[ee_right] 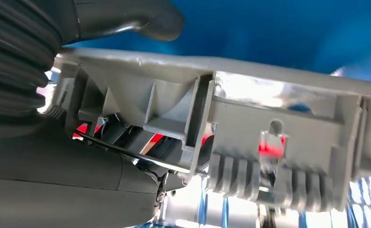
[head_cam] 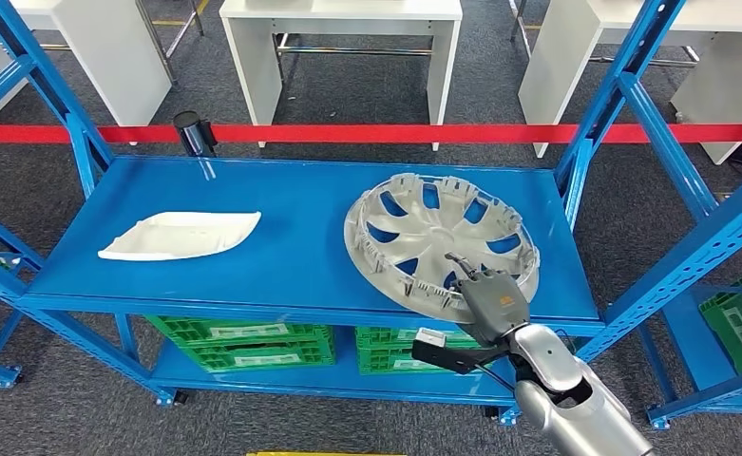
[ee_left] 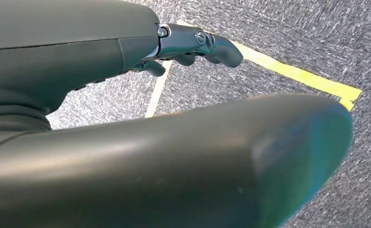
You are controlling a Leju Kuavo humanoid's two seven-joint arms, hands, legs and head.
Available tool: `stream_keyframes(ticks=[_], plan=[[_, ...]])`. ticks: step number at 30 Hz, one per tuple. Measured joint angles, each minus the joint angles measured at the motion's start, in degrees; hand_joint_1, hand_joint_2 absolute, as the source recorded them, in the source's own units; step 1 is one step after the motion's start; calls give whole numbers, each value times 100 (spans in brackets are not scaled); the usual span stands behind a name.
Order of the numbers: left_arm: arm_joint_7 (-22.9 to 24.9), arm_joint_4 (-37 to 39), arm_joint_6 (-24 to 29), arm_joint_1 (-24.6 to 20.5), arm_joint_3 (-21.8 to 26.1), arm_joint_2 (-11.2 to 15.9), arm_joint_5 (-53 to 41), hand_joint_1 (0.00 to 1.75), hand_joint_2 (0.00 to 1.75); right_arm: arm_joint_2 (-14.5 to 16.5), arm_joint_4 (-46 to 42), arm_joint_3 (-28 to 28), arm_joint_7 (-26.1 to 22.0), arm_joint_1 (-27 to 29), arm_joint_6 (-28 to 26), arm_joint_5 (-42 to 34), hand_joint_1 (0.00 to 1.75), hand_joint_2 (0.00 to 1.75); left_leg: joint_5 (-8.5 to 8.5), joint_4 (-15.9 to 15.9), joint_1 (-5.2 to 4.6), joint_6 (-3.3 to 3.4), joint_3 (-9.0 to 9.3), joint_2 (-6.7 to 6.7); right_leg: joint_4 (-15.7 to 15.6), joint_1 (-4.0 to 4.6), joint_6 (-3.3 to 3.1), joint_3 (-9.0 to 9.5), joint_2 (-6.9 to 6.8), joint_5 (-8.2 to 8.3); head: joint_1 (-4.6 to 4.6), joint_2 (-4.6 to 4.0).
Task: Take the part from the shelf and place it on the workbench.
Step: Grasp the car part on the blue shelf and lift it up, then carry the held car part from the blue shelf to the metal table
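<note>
Hubcap (head_cam: 440, 242) rim pinched by right hand (head_cam: 485, 302), fingers over its inner side; left hand (ee_left: 193, 45) open, holding nothing.

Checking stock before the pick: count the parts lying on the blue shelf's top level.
2. A white panel lies on the left; a grey wheel cover on the right, its near rim at the right hand.

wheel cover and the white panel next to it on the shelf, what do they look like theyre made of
Wheel cover: most likely moulded plastic in a silver-grey satin finish; thin ribs and clip tabs line its inner rim, seen close in the right wrist view.
White panel: probably plastic, glossy off-white, thin and gently curved.
Shelf: looks like blue painted metal, with faint reflections.
</note>
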Motion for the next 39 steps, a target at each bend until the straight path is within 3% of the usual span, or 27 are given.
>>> stream_keyframes(ticks=[4,8,14,31,34,39], plan=[[-63,-1,11,3,8,0,-95,0,0,31,-643,-307,-470,265,-711,-323,175,175,-1,-4,0,-1,0,-1,0,0,-4,-1,-1,-3,0,0],[-355,-4,1,3,10,0,-249,0,175,129,-1198,-622,-685,515,-1130,-586,175,175,-3,-6,0,-4,0,-2,0,1,-10,-1,-2,-8,0,0],[-721,-4,-163,1,7,0,-384,0,175,332,-1500,-1033,-881,771,-1195,-1046,175,175,-3,-8,0,-5,0,-3,0,1,-13,-1,-4,-10,0,0],[-715,-4,-360,-11,1,2,-670,0,175,822,-1448,-1732,-1679,1023,-819,-2373,175,175,-4,-9,0,-7,-1,-3,0,1,-14,-3,-4,-10,0,0],[-806,-4,-311,-11,1,5,-699,0,175,869,-1470,-1781,-1893,1090,-549,-2784,175,175,-5,-10,0,-7,-1,-3,0,1,-14,-3,-4,-11,0,-1],[-816,-4,-273,-26,1,37,-791,0,175,927,-1698,-1808,-2562,1130,601,-4403,175,175,-5,-12,-1,-8,0,-3,0,1,-14,-5,2,-10,0,-1]])
